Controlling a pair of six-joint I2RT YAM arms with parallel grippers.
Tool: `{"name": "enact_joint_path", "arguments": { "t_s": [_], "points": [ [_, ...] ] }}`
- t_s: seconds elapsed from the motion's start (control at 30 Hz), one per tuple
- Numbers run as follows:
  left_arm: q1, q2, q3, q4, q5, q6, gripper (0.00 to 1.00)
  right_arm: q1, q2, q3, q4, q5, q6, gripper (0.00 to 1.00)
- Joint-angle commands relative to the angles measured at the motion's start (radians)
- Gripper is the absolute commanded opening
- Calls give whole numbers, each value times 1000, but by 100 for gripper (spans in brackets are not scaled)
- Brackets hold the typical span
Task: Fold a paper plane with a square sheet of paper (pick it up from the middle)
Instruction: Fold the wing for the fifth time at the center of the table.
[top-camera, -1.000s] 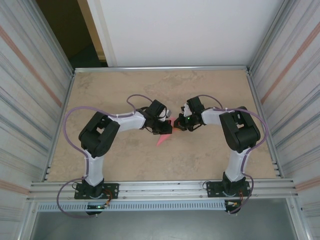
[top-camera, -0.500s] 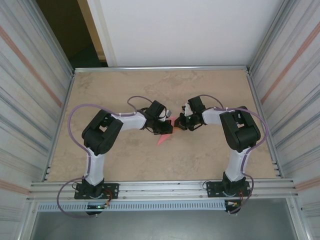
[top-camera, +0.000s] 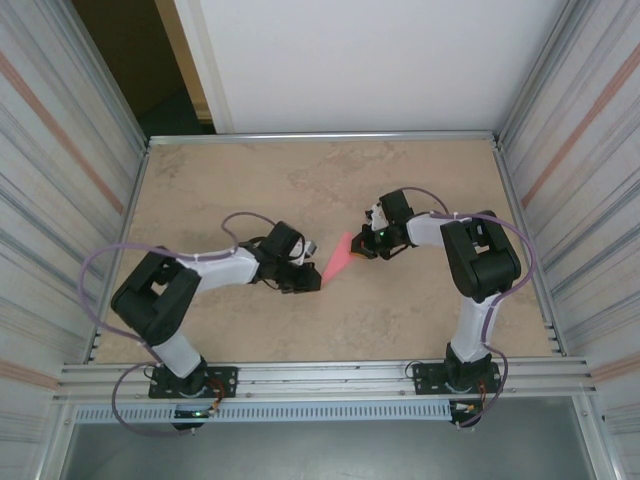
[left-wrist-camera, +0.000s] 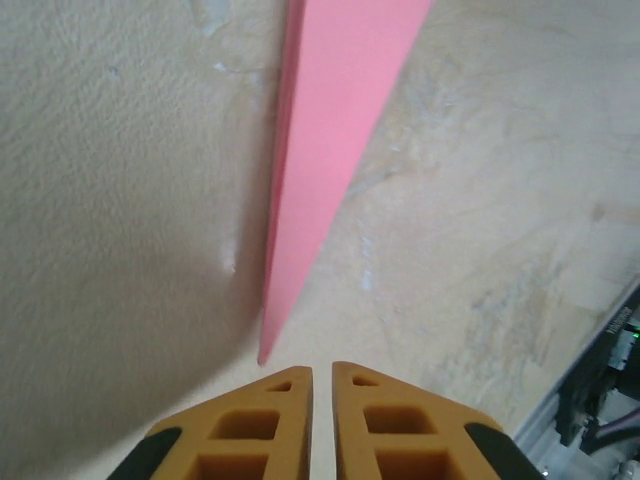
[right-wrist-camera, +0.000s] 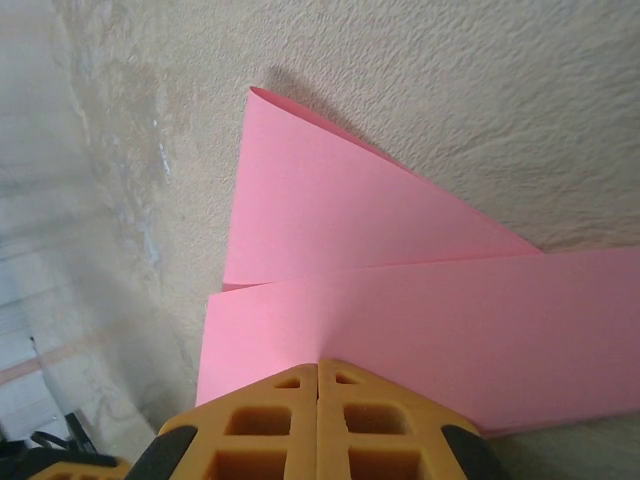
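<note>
lying near the table's (top-camera: 250, 180) middle, the paper plane (top-camera: 340, 262) is pressed down at its wide end by the right gripper (top-camera: 366, 247); the left gripper (top-camera: 308, 283) is closed on nothing by the tip. folds could be pulled open by dragging.

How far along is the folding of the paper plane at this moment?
Done: the paper plane already shows folded layers and tapers to a sharp tip, which lies just ahead of the left gripper; that gripper holds nothing. In hand: the right gripper is shut and pressing on top of the wide end. Left: lifting that gripper off it; I cannot tell whether more folds are needed.
</note>
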Motion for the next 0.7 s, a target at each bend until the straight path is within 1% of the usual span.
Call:
{"name": "enact_joint_path", "arguments": {
  "t_s": [0.0,0.1,0.17,0.2,0.3,0.4,0.47,0.57,0.67],
  "points": [
    [32,-94,13,-25,-21,14,16,19,-30,57,-119,28,-68,8],
    [80,-150,20,-26,-28,12,21,48,-86,95,-181,63,-69,19],
    [124,-187,18,-38,-33,9,29,72,-120,117,-230,121,-47,31],
    [147,-200,17,-47,-33,10,33,83,-134,123,-246,154,-34,36],
    [230,-246,10,-94,-33,11,46,121,-177,142,-314,298,28,45],
    [316,-294,-3,-143,-40,29,57,175,-199,190,-416,476,96,56],
    [368,-327,-14,-164,-48,42,66,219,-201,224,-479,592,177,63],
    [414,-376,-34,-186,-80,63,78,271,-179,254,-525,674,299,66],
    [426,-423,-55,-200,-129,85,86,316,-145,275,-561,763,424,67]
  ]
}}
